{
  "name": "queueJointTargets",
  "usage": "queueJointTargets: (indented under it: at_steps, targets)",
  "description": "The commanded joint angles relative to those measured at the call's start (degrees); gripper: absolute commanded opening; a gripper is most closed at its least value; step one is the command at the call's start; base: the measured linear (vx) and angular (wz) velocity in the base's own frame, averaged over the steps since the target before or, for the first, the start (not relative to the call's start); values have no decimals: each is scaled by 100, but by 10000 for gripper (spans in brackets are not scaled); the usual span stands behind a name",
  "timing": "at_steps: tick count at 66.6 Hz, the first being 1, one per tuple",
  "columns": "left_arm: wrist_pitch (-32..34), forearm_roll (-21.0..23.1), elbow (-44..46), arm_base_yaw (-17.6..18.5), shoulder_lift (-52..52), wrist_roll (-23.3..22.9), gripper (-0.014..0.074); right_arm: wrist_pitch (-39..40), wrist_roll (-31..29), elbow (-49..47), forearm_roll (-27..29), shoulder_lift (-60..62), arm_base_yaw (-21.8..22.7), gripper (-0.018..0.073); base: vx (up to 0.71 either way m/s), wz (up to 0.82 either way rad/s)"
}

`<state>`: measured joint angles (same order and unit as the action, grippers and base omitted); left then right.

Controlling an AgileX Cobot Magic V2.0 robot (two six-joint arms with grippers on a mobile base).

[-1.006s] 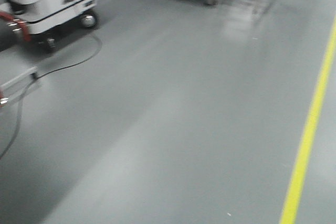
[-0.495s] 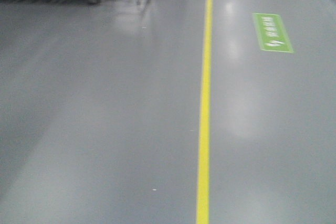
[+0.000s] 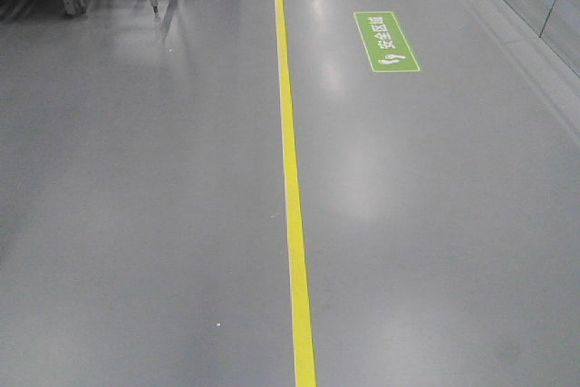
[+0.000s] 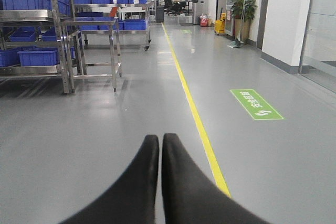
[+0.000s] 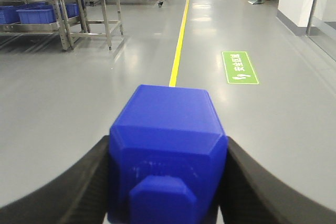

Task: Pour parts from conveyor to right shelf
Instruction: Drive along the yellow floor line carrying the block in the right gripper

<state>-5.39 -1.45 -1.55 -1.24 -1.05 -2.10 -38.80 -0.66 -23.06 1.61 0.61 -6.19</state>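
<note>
grey floor [image 3: 136, 224], steel rack [image 4: 31, 35] at ten o'clock. right gripper [image 5: 167, 182] clamps a blue block [image 5: 168, 124]; left gripper [image 4: 160, 150] pinched closed, seemingly empty. a jolt could shake it loose.

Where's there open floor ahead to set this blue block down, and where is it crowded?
Bare floor lies both sides of the yellow line: left of it up to the steel racks, right of it around the green floor sign. Crowded only far left, where racks hold blue bins.
</note>
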Motion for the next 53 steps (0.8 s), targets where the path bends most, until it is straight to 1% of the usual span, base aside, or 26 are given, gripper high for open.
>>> queueJointTargets:
  at_steps: [1, 35, 53]
  targets:
    - [407, 35, 112, 46, -34, -42, -6, 438, -9, -144, -28, -104, 24, -5, 0, 0]
    - [407, 35, 112, 46, -34, -42, -6, 439, -9, -144, -28, -104, 24, -5, 6, 6]
    - [407, 35, 112, 46, -34, -42, -6, 439, -9, -144, -28, -104, 24, -5, 14, -9]
